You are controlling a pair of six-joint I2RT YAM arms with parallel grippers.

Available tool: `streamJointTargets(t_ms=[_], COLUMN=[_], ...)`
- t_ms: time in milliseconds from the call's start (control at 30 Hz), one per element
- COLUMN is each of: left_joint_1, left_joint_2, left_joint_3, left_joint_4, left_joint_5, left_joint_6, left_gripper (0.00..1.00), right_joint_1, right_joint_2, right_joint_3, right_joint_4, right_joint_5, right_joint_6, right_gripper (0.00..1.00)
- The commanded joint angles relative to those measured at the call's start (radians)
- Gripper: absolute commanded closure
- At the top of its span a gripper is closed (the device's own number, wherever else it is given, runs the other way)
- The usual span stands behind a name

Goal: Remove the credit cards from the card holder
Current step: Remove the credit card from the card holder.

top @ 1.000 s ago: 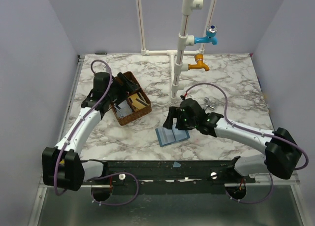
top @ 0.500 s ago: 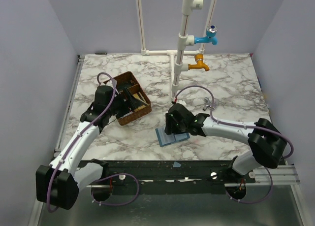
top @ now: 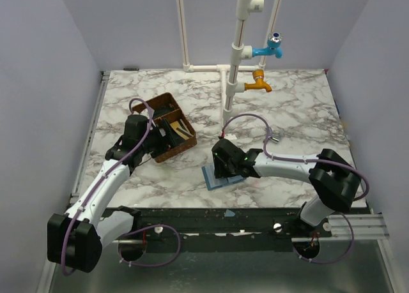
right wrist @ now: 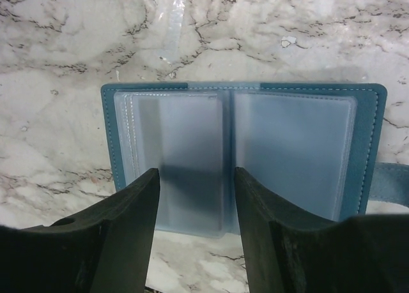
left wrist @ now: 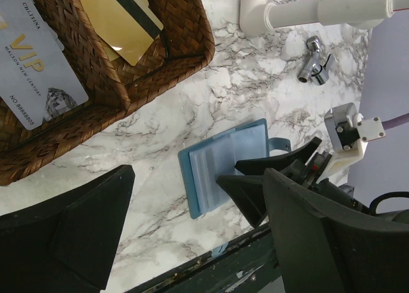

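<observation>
right gripper (right wrist: 195, 178) down low, fingers half-narrowed either side of the clear middle leaf of the card holder (right wrist: 367, 146), and whether they actually pinch it i cannot tell. the holder lies open and flat on the marble table (right wrist: 287, 25). over to the left gripper (left wrist: 199, 175): fingers spread wide, nothing between them, hanging just beside the woven basket (left wrist: 160, 76) where credit cards (left wrist: 35, 69) lie.

- My right gripper (right wrist: 195, 178) covers the card holder (right wrist: 294, 152) from above and from the right.
- A brown basket (top: 174, 152) and a white pipe stand (top: 228, 101) crowd the far side.
- I see bare table (top: 182, 175) left of the holder.
</observation>
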Motion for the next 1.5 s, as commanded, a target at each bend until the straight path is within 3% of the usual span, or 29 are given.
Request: streamJointTargets(t_ms=[0, 167, 467, 700, 833, 1100, 1267, 1467], left_joint_1=[-0.003, -0.003, -0.009, -0.069, -0.117, -0.215, -0.278, -0.344], left_joint_2=[-0.006, 0.006, 0.035, 0.101, 0.131, 0.2, 0.265, 0.342], left_joint_3=[0.0, 0.001, 0.007, 0.025, 0.022, 0.018, 0.029, 0.047], left_joint_4=[0.001, 0.005, 0.002, -0.004, 0.0, 0.039, 0.065, 0.091], left_joint_5=[0.029, 0.037, 0.076, 0.125, 0.134, 0.13, 0.123, 0.116], left_joint_6=[0.02, 0.02, 0.052, 0.094, 0.097, 0.082, 0.07, 0.068], left_gripper=[0.15, 0.15, 0.15, 0.21, 0.34, 0.74, 0.88, 0.95], right_joint_1=[0.021, 0.037, 0.036, 0.037, 0.032, -0.013, -0.061, -0.091], right_joint_2=[0.037, 0.062, 0.077, 0.079, 0.045, -0.062, -0.09, -0.091], right_joint_3=[0.02, 0.034, 0.021, -0.038, -0.076, -0.203, -0.282, -0.336], right_joint_4=[-0.023, -0.039, -0.098, -0.054, -0.03, 0.133, 0.236, 0.32], right_joint_5=[0.035, 0.054, 0.053, 0.009, 0.012, -0.072, -0.155, -0.212], right_joint_6=[-0.002, 0.012, 0.163, 0.261, 0.305, 0.327, 0.337, 0.346], right_gripper=[0.47, 0.47, 0.85, 0.96, 0.99, 0.99, 0.99, 0.99])
